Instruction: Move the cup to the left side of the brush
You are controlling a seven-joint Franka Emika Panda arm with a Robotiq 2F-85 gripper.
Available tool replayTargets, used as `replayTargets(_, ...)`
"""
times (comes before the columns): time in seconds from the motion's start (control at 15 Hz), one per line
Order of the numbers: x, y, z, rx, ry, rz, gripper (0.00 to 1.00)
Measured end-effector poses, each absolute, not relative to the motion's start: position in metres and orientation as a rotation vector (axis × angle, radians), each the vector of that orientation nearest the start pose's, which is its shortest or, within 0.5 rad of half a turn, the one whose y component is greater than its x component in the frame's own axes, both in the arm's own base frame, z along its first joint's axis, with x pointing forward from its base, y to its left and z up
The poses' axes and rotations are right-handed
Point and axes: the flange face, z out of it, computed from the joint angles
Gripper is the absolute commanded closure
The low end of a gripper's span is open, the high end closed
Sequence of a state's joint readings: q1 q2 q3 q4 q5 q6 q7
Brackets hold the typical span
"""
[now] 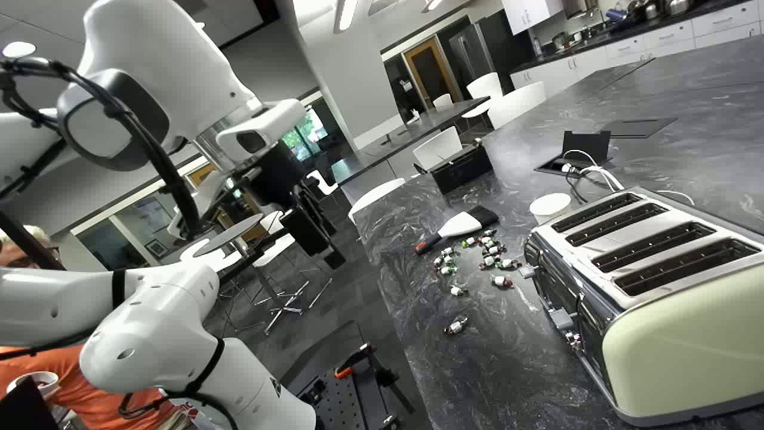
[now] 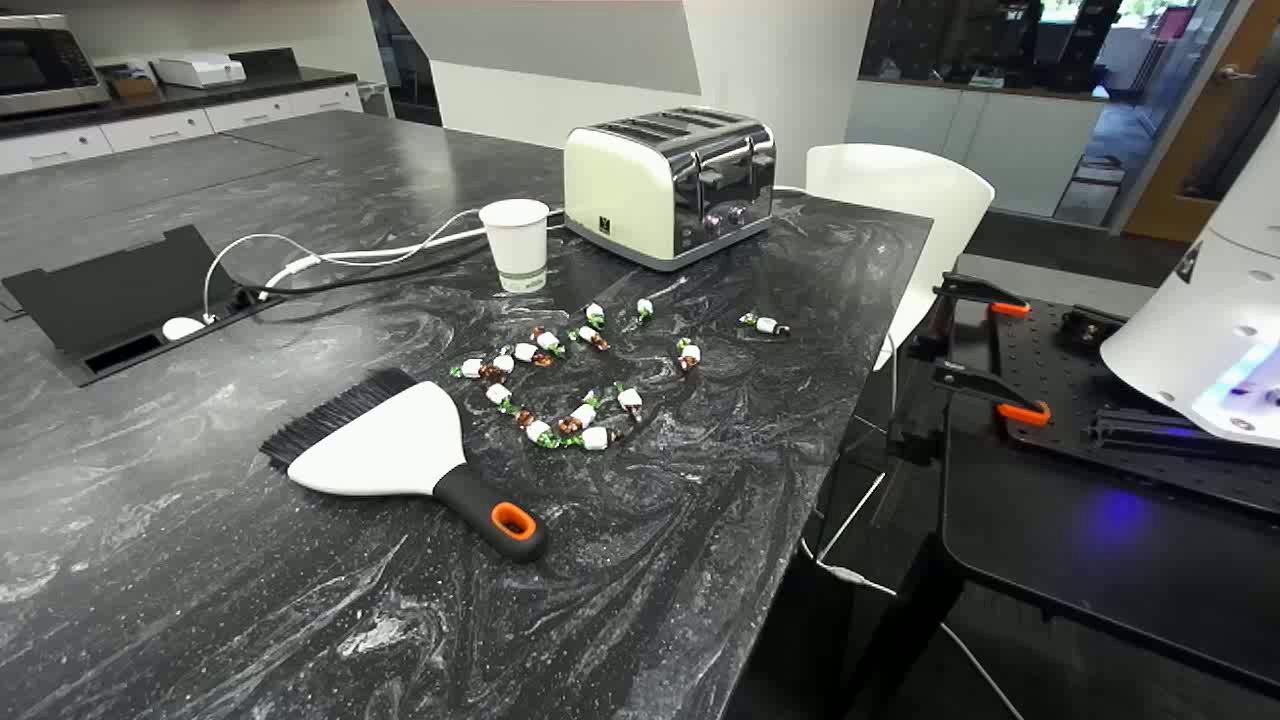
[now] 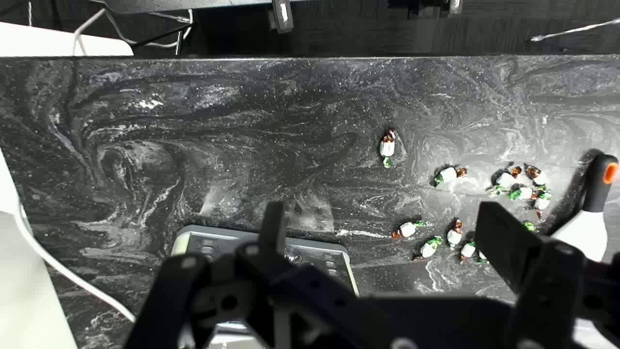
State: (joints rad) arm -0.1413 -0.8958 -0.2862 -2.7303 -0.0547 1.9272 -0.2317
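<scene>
The jaws are standing wide apart and gripping nothing, hanging above the worktop [image 3: 290, 111]. In the wrist view the toaster [image 3: 223, 238] is showing partly hidden behind them; candies [image 3: 407, 229] are lying scattered near it. In an exterior view the cup [image 2: 512, 240] is standing upright on the worktop just beside the toaster; a greenish band [image 2: 522, 278] near its foot is carrying marks too small to read. A dark badge [image 2: 604, 225] is sitting on the toaster's cream end, its pale sign looking Y-shaped. Apart from the cup, the brush [image 2: 400, 458] is lying flat, its handle [image 2: 472, 502] pointing towards the worktop's edge. Red lettering [image 1: 188, 409], too cut off to read, is showing behind the arm [image 1: 155, 328].
</scene>
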Motion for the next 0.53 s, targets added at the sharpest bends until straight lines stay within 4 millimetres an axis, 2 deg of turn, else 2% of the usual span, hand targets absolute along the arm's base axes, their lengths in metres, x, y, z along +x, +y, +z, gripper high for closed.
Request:
replayTargets(0.4,0.272,-0.125,0.466,-2.986,0.119,-0.178,0.0)
replayTargets(0.53,0.279,-0.11,0.469,-2.98,0.085,-0.2,0.0)
